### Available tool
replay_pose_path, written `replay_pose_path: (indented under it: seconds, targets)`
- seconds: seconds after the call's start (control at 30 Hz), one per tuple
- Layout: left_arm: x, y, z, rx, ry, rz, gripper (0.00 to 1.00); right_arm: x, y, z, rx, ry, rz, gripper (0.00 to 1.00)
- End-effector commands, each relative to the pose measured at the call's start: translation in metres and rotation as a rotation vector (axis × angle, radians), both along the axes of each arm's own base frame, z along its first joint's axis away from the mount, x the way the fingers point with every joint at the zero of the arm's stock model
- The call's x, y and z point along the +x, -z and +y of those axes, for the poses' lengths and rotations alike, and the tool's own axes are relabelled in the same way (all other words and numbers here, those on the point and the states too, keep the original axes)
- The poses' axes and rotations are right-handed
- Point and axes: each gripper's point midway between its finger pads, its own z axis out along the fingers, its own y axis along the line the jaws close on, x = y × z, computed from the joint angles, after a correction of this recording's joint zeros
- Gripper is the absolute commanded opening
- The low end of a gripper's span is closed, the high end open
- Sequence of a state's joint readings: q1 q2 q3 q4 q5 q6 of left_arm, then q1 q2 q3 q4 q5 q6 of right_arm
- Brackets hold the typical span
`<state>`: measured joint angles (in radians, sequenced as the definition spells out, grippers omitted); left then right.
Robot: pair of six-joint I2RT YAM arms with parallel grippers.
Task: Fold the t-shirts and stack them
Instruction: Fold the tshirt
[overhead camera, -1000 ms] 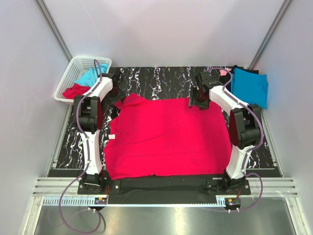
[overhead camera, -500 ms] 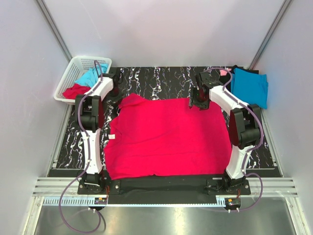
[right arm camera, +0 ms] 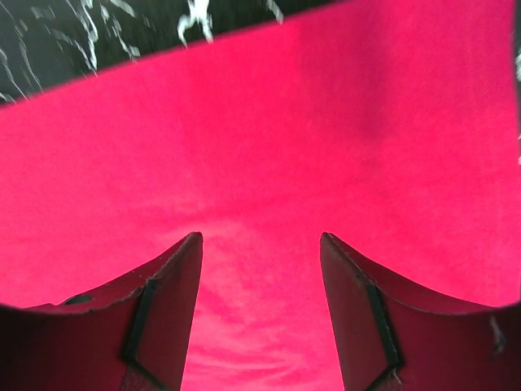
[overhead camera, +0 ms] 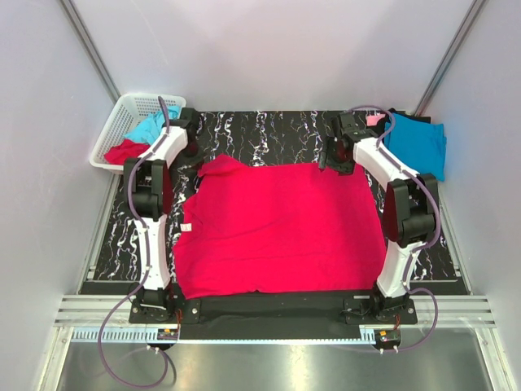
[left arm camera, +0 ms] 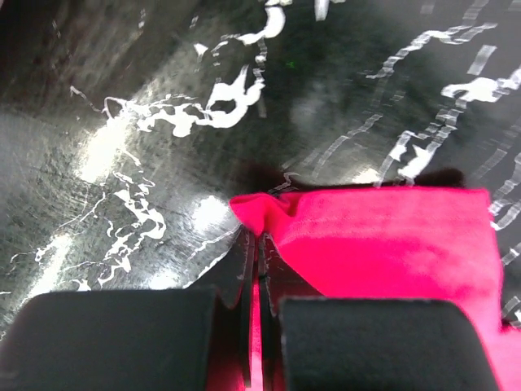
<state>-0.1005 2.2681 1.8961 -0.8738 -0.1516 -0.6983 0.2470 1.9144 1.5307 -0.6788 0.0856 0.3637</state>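
A crimson red t-shirt [overhead camera: 277,224] lies spread flat over the middle of the black marbled table [overhead camera: 269,130]. My left gripper [overhead camera: 193,155] is at its far left sleeve. In the left wrist view the left gripper [left arm camera: 257,240] is shut on a puckered corner of the red cloth [left arm camera: 391,244]. My right gripper [overhead camera: 332,157] hovers at the shirt's far right corner. The right wrist view shows this gripper [right arm camera: 260,238] open, with only flat red cloth [right arm camera: 260,147] below it and nothing between its fingers.
A white lattice basket [overhead camera: 122,110] at the far left holds a turquoise shirt [overhead camera: 146,129] and a red one [overhead camera: 124,151]. A turquoise shirt [overhead camera: 415,142] lies on the far right over black cloth, with a bit of pink [overhead camera: 373,120] beside it. Grey walls surround the table.
My left gripper has shut on the corner of the red sleeve. My right gripper has moved slightly away and to the right, toward the shirt's far edge, staying open.
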Motion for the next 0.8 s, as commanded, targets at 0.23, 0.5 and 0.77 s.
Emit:
replay_pose_path:
  seconds: [0.23,0.5,0.77]
  targets:
    - [0.025,-0.104,-0.024,-0.056,0.166,-0.271,0.0,0.031,-0.003,-0.029,-0.007,0.138,-0.028,0.69]
    - [0.019,-0.129,-0.035,-0.074,0.226,-0.332,0.0,0.066,0.01,-0.086,-0.041,0.296,0.029,0.69]
    - [0.014,-0.136,-0.047,-0.114,0.273,-0.342,0.01,0.078,0.03,-0.112,-0.074,0.312,0.077,0.69]
